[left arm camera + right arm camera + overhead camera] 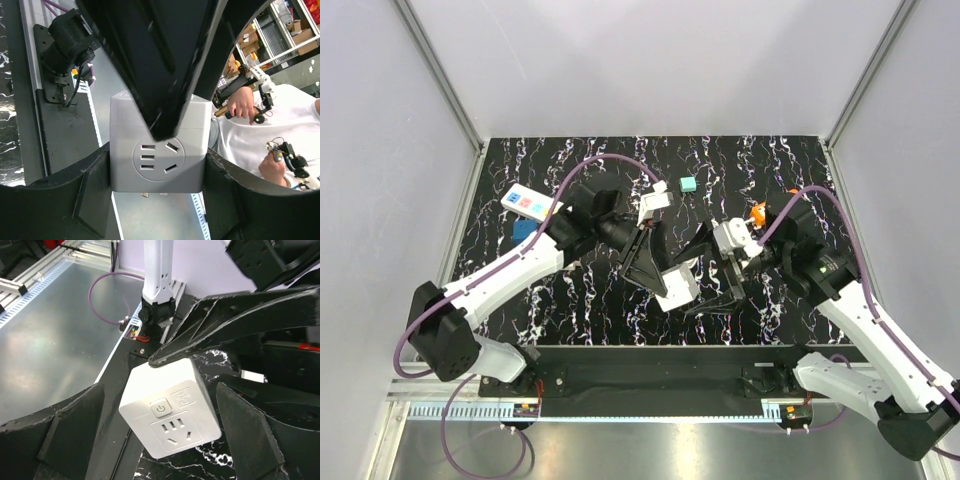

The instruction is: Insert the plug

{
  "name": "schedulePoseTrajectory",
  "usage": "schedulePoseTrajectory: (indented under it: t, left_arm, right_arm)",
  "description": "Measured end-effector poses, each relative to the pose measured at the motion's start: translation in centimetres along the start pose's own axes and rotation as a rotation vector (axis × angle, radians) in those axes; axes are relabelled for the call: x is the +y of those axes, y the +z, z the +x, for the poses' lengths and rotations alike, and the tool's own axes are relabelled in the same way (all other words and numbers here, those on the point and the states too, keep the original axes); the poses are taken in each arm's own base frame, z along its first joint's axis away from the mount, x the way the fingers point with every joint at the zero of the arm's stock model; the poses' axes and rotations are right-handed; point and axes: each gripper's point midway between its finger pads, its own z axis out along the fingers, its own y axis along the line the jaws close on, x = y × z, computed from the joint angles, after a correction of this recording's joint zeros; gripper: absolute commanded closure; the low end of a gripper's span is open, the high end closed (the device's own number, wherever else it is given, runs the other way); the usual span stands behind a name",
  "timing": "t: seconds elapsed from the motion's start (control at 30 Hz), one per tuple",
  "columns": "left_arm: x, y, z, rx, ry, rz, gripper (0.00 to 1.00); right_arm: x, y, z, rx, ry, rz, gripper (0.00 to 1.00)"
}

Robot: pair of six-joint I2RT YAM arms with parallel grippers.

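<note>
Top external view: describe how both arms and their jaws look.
The left arm and right arm share a build: white link shells, black joint housings and black wedge-shaped jaws. A purple cable loops over the left arm, another over the right. A small green light shows on the right arm.

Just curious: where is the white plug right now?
In the top view the plug is near the front middle of the table, held in the left gripper, with the open right gripper straddling it.
</note>
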Motion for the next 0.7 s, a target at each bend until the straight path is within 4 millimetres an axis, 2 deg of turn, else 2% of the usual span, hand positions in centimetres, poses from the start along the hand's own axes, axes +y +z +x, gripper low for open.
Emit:
schedulePoseTrajectory:
  t: [0.37, 0.47, 0.5, 0.57, 0.6, 0.7]
  left_arm:
    - [0.3, 0.6, 0.0, 0.026, -0.042, 0.025, 1.00]
    - [0.5, 0.9, 0.0, 0.034, -0.047, 0.032, 1.00]
    - [0.5, 0.9, 0.1, 0.039, -0.054, 0.038, 1.00]
    - [0.5, 0.9, 0.3, 0.049, -0.082, 0.051, 1.00]
    - [0.5, 0.9, 0.4, 0.055, -0.105, 0.056, 0.94]
    - [0.3, 1.0, 0.3, 0.062, -0.120, 0.066, 0.53]
  right_arm:
    - [0.2, 0.3, 2.6, 0.073, -0.023, 0.054, 0.08]
    - [-0.1, 0.4, 3.0, 0.080, -0.014, 0.057, 0.23]
    - [-0.2, 0.5, 3.0, 0.079, -0.010, 0.053, 0.40]
    - [-0.3, 0.6, 2.9, 0.069, -0.037, 0.051, 0.59]
    - [-0.2, 0.7, 2.7, 0.058, -0.068, 0.049, 0.73]
    - [0.1, 0.6, 2.4, 0.047, -0.104, 0.061, 0.94]
